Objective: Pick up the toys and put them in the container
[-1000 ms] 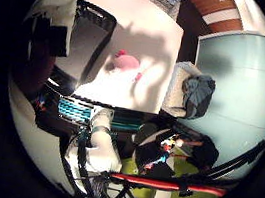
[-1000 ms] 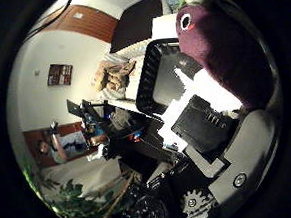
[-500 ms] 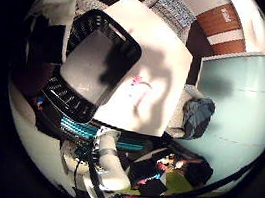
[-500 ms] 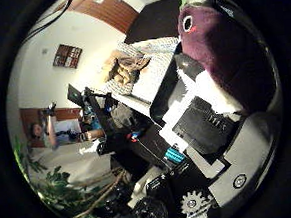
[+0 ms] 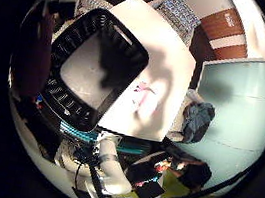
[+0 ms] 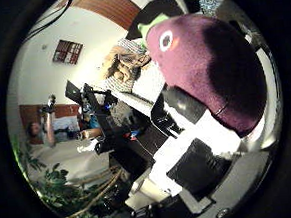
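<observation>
A purple plush toy (image 6: 207,60) with a green top and a white eye fills much of the right thumb side palm view, close to the palm. My hand (image 6: 194,151) is shut on it, with white and black finger parts pressed against its underside. The right little finger side palm view looks down on a black slotted container (image 5: 97,68) on a white table (image 5: 170,52); the inside of the container looks empty. A small pink toy (image 5: 144,93) lies on the table beside the container.
A dark bag (image 5: 198,120) lies on a pale box or stool past the table's edge. The arm's base (image 5: 110,164) stands by the table. A heap of brown cushions or plush (image 6: 126,68) and green plants (image 6: 51,186) show in the room.
Both views have shifted as the hand moved. The container now lies more under the palm, and the purple toy fills more of the thumb side view.
</observation>
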